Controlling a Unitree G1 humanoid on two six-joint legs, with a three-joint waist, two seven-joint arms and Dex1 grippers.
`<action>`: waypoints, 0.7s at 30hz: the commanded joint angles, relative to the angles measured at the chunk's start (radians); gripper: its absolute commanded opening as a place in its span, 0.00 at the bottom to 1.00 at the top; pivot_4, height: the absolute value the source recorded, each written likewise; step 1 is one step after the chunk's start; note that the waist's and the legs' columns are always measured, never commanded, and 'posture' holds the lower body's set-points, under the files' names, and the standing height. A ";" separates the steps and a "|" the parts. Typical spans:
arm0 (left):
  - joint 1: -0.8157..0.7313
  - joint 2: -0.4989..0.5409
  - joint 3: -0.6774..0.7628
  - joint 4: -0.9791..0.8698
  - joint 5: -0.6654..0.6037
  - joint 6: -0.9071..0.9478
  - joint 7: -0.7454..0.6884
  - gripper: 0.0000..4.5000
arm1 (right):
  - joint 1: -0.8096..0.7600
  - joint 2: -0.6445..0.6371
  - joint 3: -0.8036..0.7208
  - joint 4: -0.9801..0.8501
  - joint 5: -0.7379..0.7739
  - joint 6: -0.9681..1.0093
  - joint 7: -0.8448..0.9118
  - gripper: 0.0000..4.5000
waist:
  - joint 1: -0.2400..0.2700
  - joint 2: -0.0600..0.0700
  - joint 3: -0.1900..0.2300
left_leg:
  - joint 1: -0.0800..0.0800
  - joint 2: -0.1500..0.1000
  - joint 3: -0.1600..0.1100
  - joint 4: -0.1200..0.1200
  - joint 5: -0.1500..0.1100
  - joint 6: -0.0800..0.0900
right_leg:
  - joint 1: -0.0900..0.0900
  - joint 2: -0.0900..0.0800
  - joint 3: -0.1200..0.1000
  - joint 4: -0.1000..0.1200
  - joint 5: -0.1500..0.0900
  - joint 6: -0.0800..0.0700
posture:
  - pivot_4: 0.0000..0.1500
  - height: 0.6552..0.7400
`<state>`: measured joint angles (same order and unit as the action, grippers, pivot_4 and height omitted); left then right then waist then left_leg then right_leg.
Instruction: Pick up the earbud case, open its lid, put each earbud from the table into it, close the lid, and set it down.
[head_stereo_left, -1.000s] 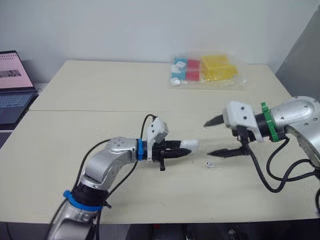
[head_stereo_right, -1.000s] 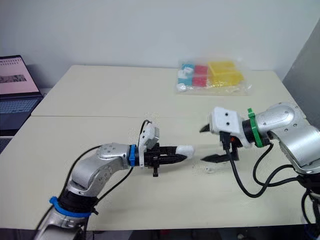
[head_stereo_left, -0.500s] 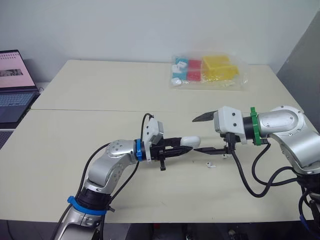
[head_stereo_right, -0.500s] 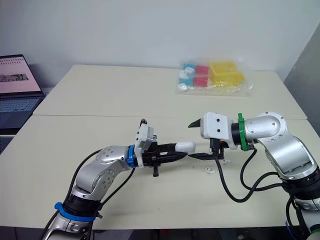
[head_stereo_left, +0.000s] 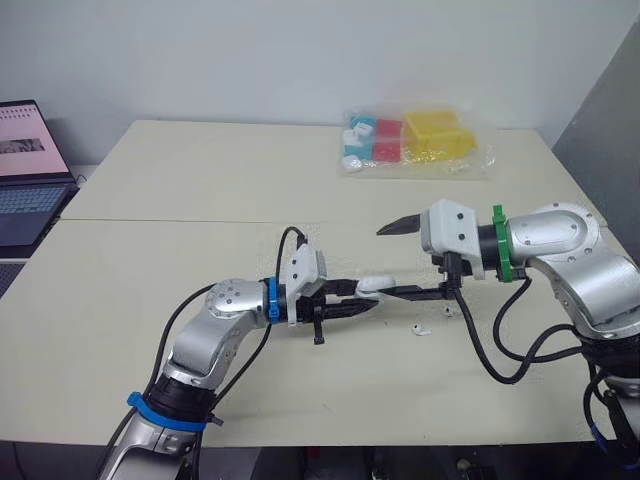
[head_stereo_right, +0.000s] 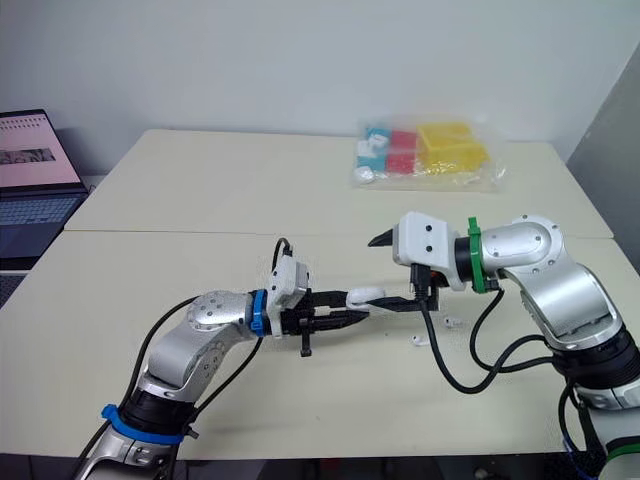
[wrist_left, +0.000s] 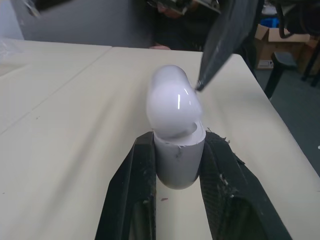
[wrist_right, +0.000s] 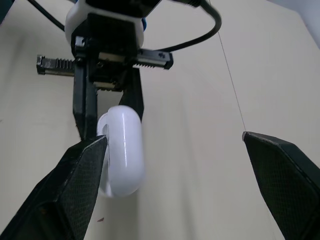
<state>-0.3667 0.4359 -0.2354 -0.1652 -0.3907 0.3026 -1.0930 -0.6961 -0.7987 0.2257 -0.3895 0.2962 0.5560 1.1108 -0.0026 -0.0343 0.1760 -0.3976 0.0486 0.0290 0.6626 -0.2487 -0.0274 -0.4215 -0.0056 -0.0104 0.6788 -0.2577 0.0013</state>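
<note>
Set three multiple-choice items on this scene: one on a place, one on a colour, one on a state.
1. Where is the earbud case?
A. On the laptop
B. In the left pincer, above the table
C. Inside the plastic bag

2. What colour is the ring behind the right pincer?
A. Blue
B. Red
C. Green

3. How does the right pincer stand?
A. Open wide, with one fingertip by the case
B. Shut on an earbud
C. Shut on the case

Key:
1 B: the left wrist view shows the two black fingers clamping the white case's base.
2 C: the band on that arm is green.
3 A: the right wrist view shows its fingers far apart, holding nothing.
</note>
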 joint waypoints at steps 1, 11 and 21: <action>-0.005 -0.006 -0.002 -0.029 -0.008 -0.036 -0.016 0.18 | -0.018 -0.006 -0.028 -0.025 0.004 0.017 -0.013 1.00 | 0.000 0.000 0.000 | 0.000 0.000 0.000 0.000 0.000 0.000 | 0.000 0.000 0.000 0.000 0.000 0.000 | 1.00 0.97; -0.004 -0.001 0.045 0.019 -0.002 -0.034 0.025 0.18 | 0.018 -0.122 -0.155 -0.058 0.147 0.148 0.068 1.00 | 0.001 0.000 0.000 | 0.000 0.000 0.000 0.000 0.000 0.000 | 0.000 0.000 0.000 0.000 0.000 0.000 | 1.00 0.97; 0.078 0.081 0.102 -0.033 0.017 -0.065 0.046 0.18 | 0.251 -0.324 -0.075 -0.042 -0.032 0.147 -0.002 1.00 | -0.003 0.000 0.000 | 0.000 0.000 0.000 -0.001 0.000 0.000 | 0.000 -0.001 0.000 -0.001 0.000 0.000 | 1.00 0.97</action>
<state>-0.2848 0.5091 -0.1498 -0.1495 -0.3737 0.2635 -1.0395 -0.4392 -1.1198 0.1191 -0.4450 0.3202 0.7341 1.1267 -0.0058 -0.0339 0.1763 -0.3968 0.0492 0.0292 0.6616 -0.2488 -0.0273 -0.4217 -0.0068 -0.0098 0.6777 -0.2578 0.0014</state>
